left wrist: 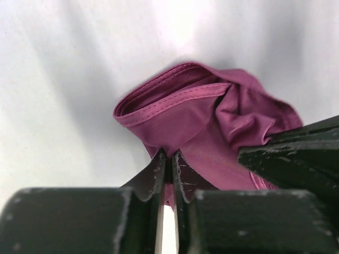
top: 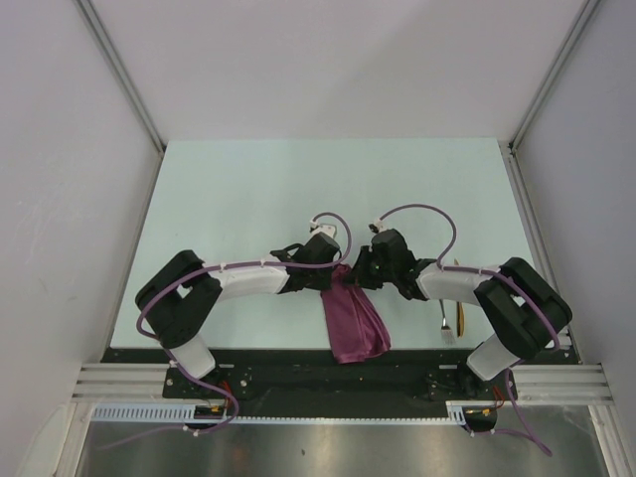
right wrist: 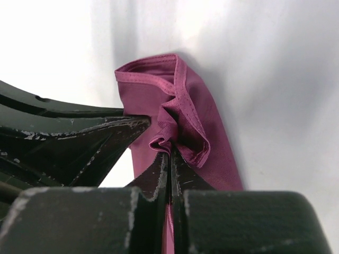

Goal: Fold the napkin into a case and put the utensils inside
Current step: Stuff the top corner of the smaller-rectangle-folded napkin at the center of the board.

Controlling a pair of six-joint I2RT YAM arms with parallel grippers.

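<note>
The plum napkin (top: 353, 320) is being pinched by both tools: the left gripper (left wrist: 170, 161) is being held closed on one bunched hem and the right gripper (right wrist: 169, 159) on another, with the crumpled cloth trailing toward the middle of the tabletop's (top: 248, 199) near edge. A case is already being formed. Folding appears well under way, and the utensils (top: 449, 318) are lying untouched near the near right corner.

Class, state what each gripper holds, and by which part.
Both hold the napkin at its far end: left gripper on a fold near the hem, right gripper on bunched hem cloth.
</note>
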